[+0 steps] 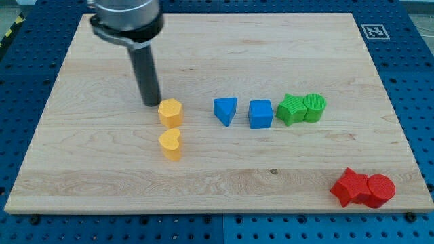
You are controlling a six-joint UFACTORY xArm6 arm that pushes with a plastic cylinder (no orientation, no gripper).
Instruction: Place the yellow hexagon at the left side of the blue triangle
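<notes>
Blocks number eight on the wooden board [102, 169]: two yellow, two blue, two green, two red, with my jawless tip [152, 104] touching the yellow hexagon [170, 112] from ten o'clock, blue triangle [226, 110] at its three o'clock.

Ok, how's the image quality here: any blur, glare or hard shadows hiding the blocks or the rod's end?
Camera view: evenly lit, only soft shadows under the blocks. My tip is slightly motion-blurred, just up-left of the yellow hexagon. The blue triangle is crisp. The wooden board shows no glare. The board edges look slightly bowed near the frame sides.
</notes>
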